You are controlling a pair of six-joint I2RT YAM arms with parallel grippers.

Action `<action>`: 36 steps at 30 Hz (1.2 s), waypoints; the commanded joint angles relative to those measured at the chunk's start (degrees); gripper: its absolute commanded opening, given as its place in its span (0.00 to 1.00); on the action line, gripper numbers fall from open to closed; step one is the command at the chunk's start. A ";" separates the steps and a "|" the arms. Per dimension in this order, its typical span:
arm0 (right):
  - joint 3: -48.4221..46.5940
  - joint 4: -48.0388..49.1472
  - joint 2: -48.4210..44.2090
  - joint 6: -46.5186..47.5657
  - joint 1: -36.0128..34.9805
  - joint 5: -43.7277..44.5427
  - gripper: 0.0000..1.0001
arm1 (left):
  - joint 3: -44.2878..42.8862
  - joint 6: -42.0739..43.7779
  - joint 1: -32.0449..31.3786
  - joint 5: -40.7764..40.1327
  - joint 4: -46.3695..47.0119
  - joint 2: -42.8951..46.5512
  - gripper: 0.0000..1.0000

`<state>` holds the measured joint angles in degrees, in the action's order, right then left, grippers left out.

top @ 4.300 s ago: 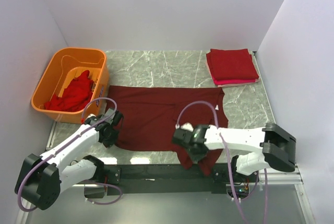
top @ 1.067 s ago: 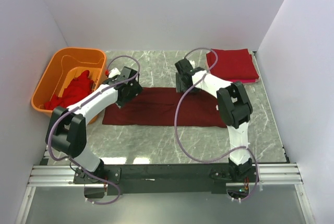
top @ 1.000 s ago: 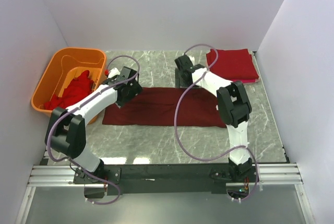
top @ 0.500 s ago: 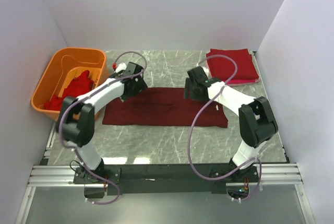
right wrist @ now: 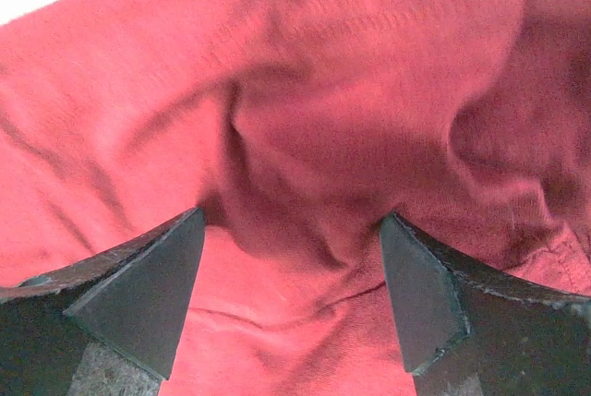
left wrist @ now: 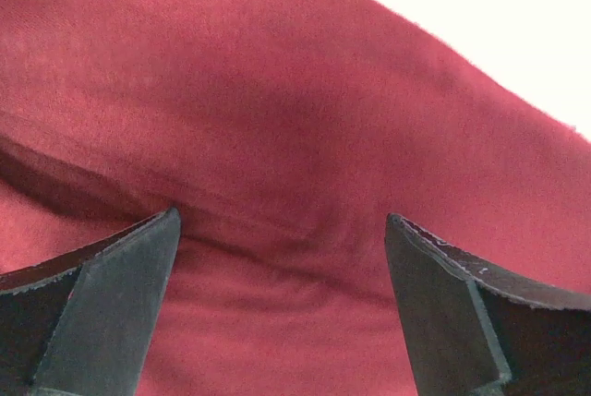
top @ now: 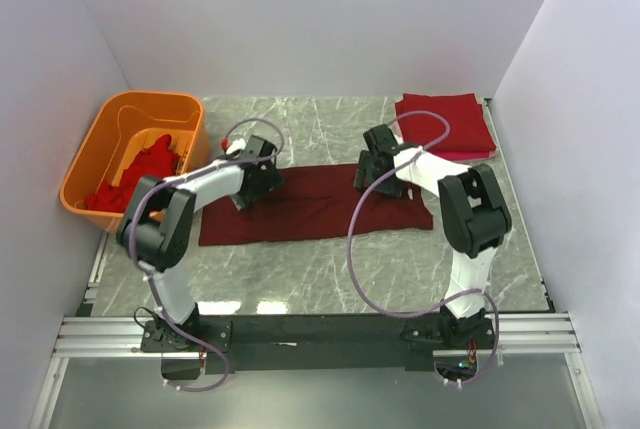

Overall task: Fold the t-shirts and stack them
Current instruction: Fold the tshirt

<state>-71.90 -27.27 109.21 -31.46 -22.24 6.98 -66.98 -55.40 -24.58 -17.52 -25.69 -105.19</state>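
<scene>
left arm (top: 196, 189): stretched toward 1 o'clock, wrist low
left gripper (top: 253, 185): jaws spread wide
right arm (top: 468, 211): stretched toward 11 o'clock, wrist low
right gripper (top: 377, 172): jaws spread wide

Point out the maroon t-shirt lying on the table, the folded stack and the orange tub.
maroon t-shirt (top: 315, 207): top view, middle of the cloth.
folded stack (top: 445, 121): top view, top shirt's centre.
orange tub (top: 145, 114): top view, far inner wall.

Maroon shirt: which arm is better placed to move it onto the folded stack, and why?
Probably the right: the right gripper is over the shirt's end nearest the stack; the left gripper is at the end by the tub.
</scene>
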 commanded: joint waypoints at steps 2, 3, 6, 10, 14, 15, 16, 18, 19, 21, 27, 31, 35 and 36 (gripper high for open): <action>-8.66 0.20 8.20 3.15 -0.96 -8.90 0.83 | 11.77 -5.85 -1.26 10.30 -4.09 6.73 0.99; -10.70 -0.15 9.26 5.86 -1.49 -9.70 0.83 | 15.44 -6.73 -1.70 11.44 -5.06 9.71 0.99; -20.27 -2.87 15.05 10.44 -3.16 -13.29 0.84 | 22.48 -8.85 -4.24 16.98 -7.88 14.03 0.99; -42.20 -10.50 26.63 17.47 -5.79 -15.24 0.84 | 23.48 -8.42 -10.12 20.93 -12.18 19.84 0.99; -55.25 -13.34 32.28 25.74 -7.03 -13.93 0.84 | 20.06 -4.46 -14.17 24.89 -13.85 22.65 0.99; -56.15 -12.73 32.30 27.84 -6.77 -14.10 0.84 | 19.61 -3.94 -14.70 25.60 -13.86 23.96 0.99; -57.12 -11.33 31.34 28.38 -6.59 -13.93 0.84 | 19.09 -3.41 -15.58 26.30 -13.86 24.67 0.99; -57.74 -10.09 29.49 29.26 -6.06 -13.84 0.85 | 17.25 -1.65 -15.85 26.48 -14.73 26.51 0.99; -57.13 -8.78 26.79 29.44 -6.06 -13.66 0.86 | 16.45 -0.77 -15.85 25.87 -15.35 26.87 0.99; -55.64 -7.28 23.79 28.40 -6.06 -12.70 0.87 | 13.82 1.60 -15.76 22.29 -17.54 27.23 0.99; -41.34 -9.73 13.33 12.88 -6.50 -15.06 0.88 | 12.83 8.89 -15.76 16.80 -18.34 25.47 1.00; -19.83 -2.01 3.41 7.39 -8.96 -18.84 0.89 | 19.68 12.67 -17.51 27.40 -10.72 26.61 1.00; -12.05 1.07 0.22 5.36 -11.59 -19.02 0.90 | 23.99 13.47 -20.15 29.03 -9.99 28.19 0.99; -11.43 1.51 0.48 5.10 -11.69 -19.55 0.90 | 24.44 13.73 -20.77 29.03 -9.90 28.02 0.99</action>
<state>-86.39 -29.91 110.80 -22.55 -32.45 -10.50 -43.70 -44.82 -43.66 8.01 -37.76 -79.26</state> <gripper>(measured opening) 0.897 0.994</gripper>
